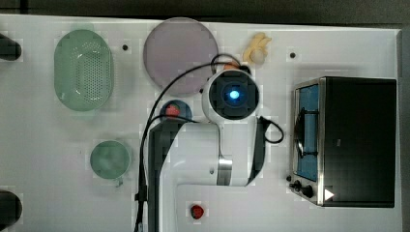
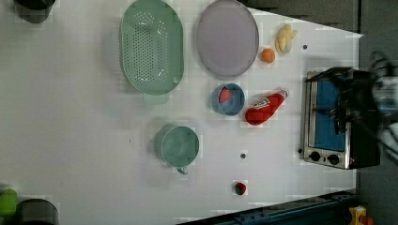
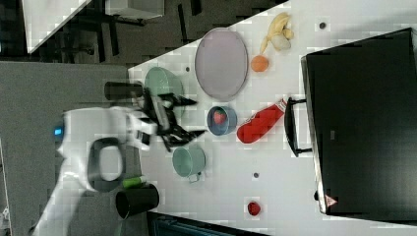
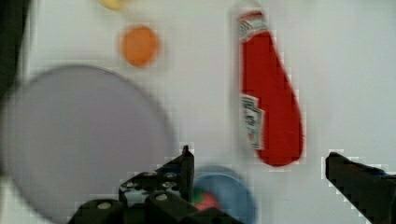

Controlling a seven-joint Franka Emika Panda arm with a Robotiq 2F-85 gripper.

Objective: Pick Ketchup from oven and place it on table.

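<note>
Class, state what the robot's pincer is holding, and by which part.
Nothing: the pincer is open, and the red squeeze ketchup bottle lies free on the white table.

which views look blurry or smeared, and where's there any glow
Wrist view: the ketchup and plate look soft, while the open gripper is sharper. Left view: the arm over the oven is smeared. Right view: the gripper is streaked. Top view: a blue light glows on the arm.
</note>
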